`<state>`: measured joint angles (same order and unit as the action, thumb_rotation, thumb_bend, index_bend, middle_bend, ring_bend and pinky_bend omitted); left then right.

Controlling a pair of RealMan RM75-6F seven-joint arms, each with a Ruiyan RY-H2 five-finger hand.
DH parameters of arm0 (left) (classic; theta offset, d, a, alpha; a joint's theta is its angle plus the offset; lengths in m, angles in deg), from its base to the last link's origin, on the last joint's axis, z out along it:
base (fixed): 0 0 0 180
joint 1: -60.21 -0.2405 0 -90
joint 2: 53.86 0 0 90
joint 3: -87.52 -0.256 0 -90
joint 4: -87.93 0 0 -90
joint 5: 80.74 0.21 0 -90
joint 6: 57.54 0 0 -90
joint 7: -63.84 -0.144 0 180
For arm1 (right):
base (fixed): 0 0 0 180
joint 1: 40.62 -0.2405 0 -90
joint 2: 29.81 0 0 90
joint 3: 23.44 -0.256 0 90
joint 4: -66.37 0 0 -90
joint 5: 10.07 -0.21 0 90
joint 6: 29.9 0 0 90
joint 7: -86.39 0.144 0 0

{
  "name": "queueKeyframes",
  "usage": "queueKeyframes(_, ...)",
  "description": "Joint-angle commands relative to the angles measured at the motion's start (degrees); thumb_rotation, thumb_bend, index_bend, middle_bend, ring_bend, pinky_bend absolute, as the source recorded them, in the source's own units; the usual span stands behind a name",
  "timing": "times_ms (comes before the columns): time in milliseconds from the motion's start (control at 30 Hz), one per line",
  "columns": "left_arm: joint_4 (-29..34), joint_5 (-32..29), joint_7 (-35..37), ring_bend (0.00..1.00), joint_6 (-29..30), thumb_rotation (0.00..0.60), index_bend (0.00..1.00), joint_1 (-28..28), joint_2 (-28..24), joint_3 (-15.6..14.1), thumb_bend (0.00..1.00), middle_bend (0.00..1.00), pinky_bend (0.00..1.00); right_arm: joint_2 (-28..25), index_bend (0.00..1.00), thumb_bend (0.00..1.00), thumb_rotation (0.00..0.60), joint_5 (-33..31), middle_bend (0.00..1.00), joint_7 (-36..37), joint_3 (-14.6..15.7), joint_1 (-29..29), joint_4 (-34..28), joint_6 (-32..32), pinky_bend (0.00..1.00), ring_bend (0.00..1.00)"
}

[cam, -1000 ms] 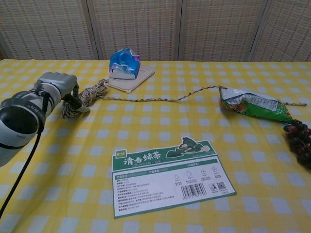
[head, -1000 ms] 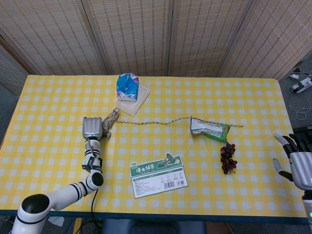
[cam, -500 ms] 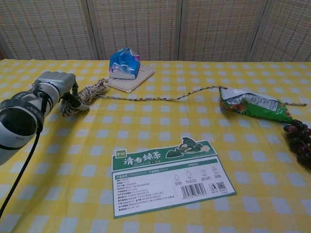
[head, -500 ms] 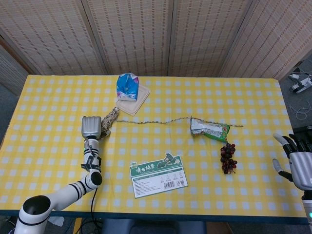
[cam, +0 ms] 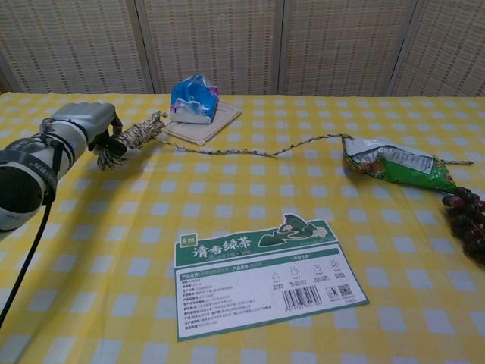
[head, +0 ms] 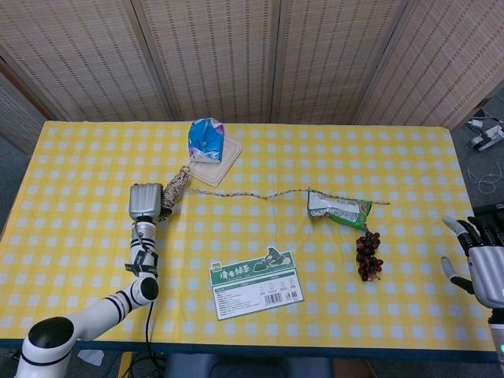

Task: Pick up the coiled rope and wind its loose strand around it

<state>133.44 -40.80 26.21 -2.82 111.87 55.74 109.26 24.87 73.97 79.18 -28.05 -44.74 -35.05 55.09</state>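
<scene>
Your left hand [head: 145, 200] grips the rope coil [head: 175, 188] at far-left of the tabletop [head: 94, 236], fingers [cam: 114, 141] curled round the coil's lower end; coil looks lifted off the cloth in chest view, tilted w/ its top end toward the tray [head: 215, 167]. Loose strand [head: 260, 194] runs from the coil to the right across the tabletop, sagging mid-way, passes at the top edge of the green snack bag [head: 339, 209] and ends just past it. Not wound on the coil yet.

Your right hand [head: 482, 256] is at the far-right edge in head view only, off past the tabletop edge, fingers [head: 466, 230] spread, holding nothing, well apart from the strand.

Other stuff: blue-white packet [head: 205, 138] sits on the tray, just beside the coil's top end. Grapes [head: 368, 256] lie just below the snack bag. Green-white label card [head: 257, 284] lies flat near the front-center, apart from the rope.
</scene>
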Motion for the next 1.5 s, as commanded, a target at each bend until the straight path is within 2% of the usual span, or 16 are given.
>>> queueKeyframes(33, 5.1, 6.4, 6.8, 0.68, 1.5, 0.354, 0.73, -2.4, -4.0, -1.3, 0.23, 0.84, 0.39, 0.0, 0.18, 0.33, 0.6, 0.1, 0.24, -0.2, 0.0, -0.1, -0.3, -0.1, 0.16, 0.13)
queueKeyframes(233, 16.0, 13.9, 13.6, 0.68, 5.8, 0.358, 0.73, -6.0, -10.9, -2.8, 0.23, 0.84, 0.39, -0.5, 0.18, 0.33, 0.6, 0.5, 0.24, -2.0, -0.2, -1.4, -1.7, -1.8, 0.16, 0.14)
queueKeyframes(433, 27.9, 20.0, 17.6, 0.68, 10.5, 0.365, 0.73, -9.3, -18.2, -3.8, 0.23, 0.84, 0.39, -0.8, 0.22, 0.34, 0.6, -0.2, 0.26, -4.9, -1.5, -4.8, -3.8, -5.8, 0.18, 0.15)
queueKeyframes(633, 38.9, 24.8, 18.1, 0.68, 14.3, 0.361, 0.73, -12.0, -25.2, -4.9, 0.23, 0.84, 0.39, 0.0, 0.27, 0.34, 0.6, -1.7, 0.28, -8.4, -2.9, -10.0, -5.7, -12.5, 0.18, 0.15)
queueKeyframes(800, 46.4, 28.2, 18.9, 0.68, 16.5, 0.356, 0.73, -14.3, -30.2, -6.2, 0.23, 0.84, 0.39, 2.3, 0.27, 0.34, 0.6, -3.9, 0.28, -11.8, -4.4, -14.2, -5.3, -16.9, 0.18, 0.15)
queueKeyframes(967, 51.5, 31.1, 18.9, 0.67, 18.2, 0.355, 0.73, -16.0, -33.4, -7.4, 0.23, 0.84, 0.39, 5.8, 0.27, 0.35, 0.6, -7.7, 0.28, -14.5, -6.1, -19.2, -2.7, -22.1, 0.18, 0.16)
queueKeyframes(1200, 55.0, 33.0, 18.6, 0.67, 19.4, 0.354, 0.73, -17.4, -35.7, -8.3, 0.23, 0.84, 0.39, 11.8, 0.28, 0.37, 0.6, -14.9, 0.28, -19.2, -8.5, -27.4, 3.0, -29.8, 0.18, 0.16)
queueKeyframes(1500, 57.2, 33.5, 18.1, 0.67, 19.8, 0.354, 0.73, -18.3, -36.9, -8.7, 0.23, 0.84, 0.39, 21.8, 0.28, 0.37, 0.6, -22.9, 0.28, -23.5, -9.3, -35.1, 13.0, -34.2, 0.18, 0.16)
